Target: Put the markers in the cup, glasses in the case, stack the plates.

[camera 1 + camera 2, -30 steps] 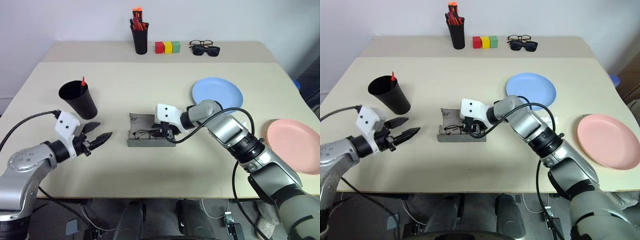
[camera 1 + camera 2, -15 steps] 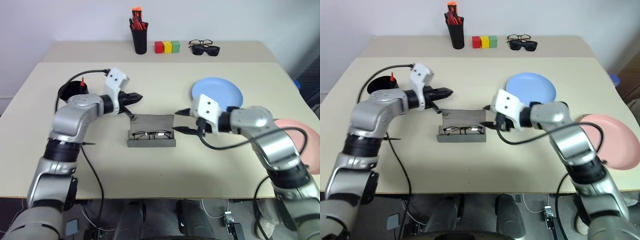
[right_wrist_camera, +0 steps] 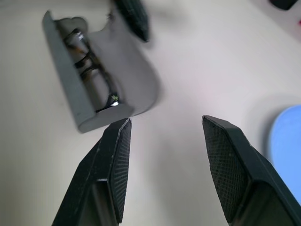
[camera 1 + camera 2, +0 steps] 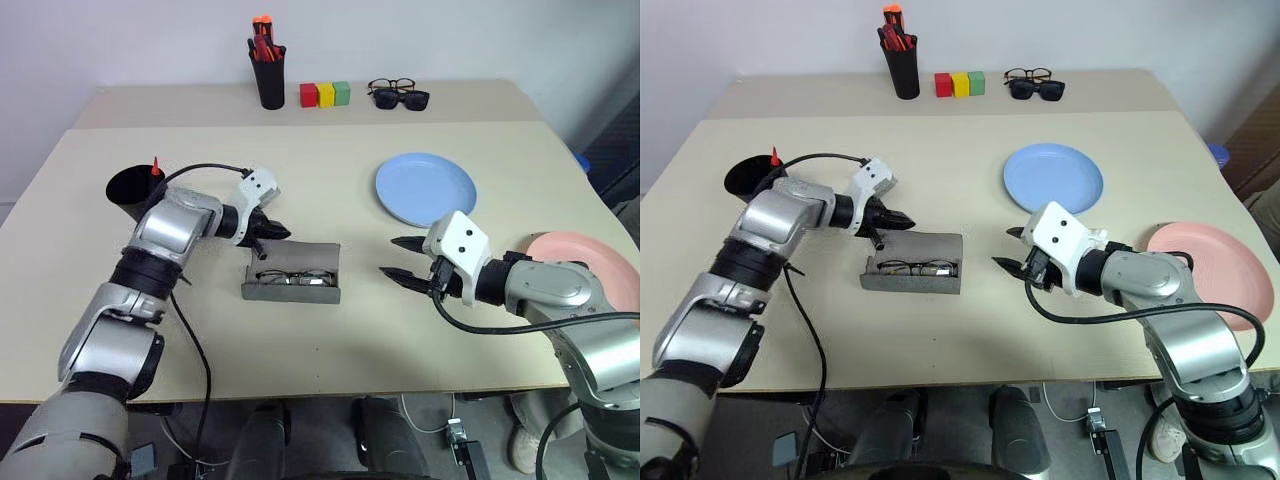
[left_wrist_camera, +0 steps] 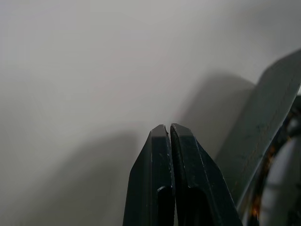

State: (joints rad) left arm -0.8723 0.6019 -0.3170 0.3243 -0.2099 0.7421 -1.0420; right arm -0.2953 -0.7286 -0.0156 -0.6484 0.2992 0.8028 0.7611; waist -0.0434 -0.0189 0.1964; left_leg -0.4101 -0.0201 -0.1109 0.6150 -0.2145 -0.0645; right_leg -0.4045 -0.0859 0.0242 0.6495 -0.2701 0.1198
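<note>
Your left gripper (image 4: 282, 233), fingers pressed together, sits at the open case's (image 4: 292, 281) lid, likely to flip it shut. Glasses (image 4: 290, 277) inside, mid-table. Right gripper (image 4: 394, 257) spread, empty.

Case (image 4: 292, 283) matt grey; blue plate (image 4: 426, 188) smooth plastic; table (image 4: 330, 340) matt beige; right fingers (image 3: 225, 169) cross-hatched black.

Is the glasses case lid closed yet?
No: the grey case lies open on the table with its lid folded back, and the dark-rimmed glasses are visible inside it.
</note>
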